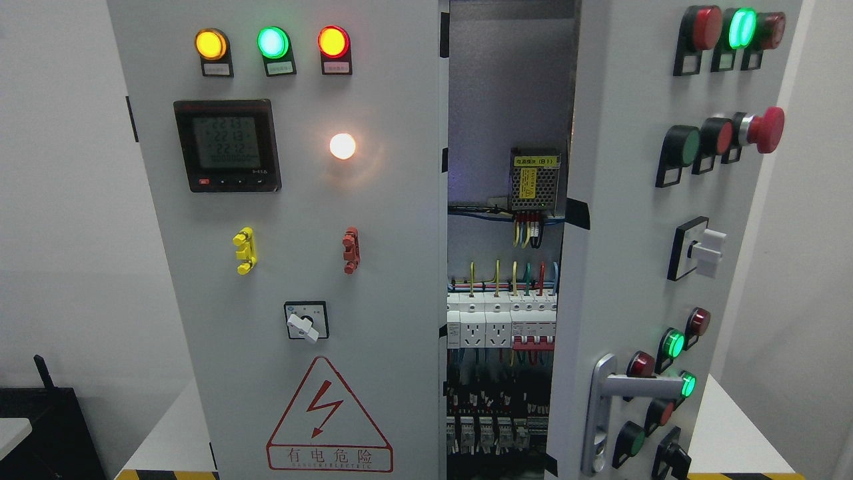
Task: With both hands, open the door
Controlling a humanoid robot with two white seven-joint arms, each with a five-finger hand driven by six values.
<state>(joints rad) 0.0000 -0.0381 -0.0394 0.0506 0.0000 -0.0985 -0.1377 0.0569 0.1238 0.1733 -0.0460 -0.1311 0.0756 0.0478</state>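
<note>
Neither robot hand shows anywhere in the head view, so whether their fingers are wide, narrow or holding anything cannot be told; the judgement below rests on the cabinet alone.

Nearest, at about five o'clock, sits the silver metal lever handle [616, 400] on the pale grey right-hand cabinet door [620, 220]; that door stands swung outward, its face angled to the camera and crowded with red and green round pushbuttons [673, 343] and a red mushroom stop button [763, 129] up at two o'clock. The step in hand looks like widening this door; a hand would do best to push on the bare door edge or hook the lever, keeping well clear of the buttons, the mushroom stop above all.

At nine o'clock the grey left-hand panel with a red lightning warning triangle [330, 417] appears closed; its black digital meter [226, 145] and small white rotary switch [305, 325] are poor places to press, so any grip belongs at the panel's inner edge.

Farthest, through the gap at the centre, lie white breakers and coloured wiring [500, 320]; fingers should stay outside that opening.
</note>
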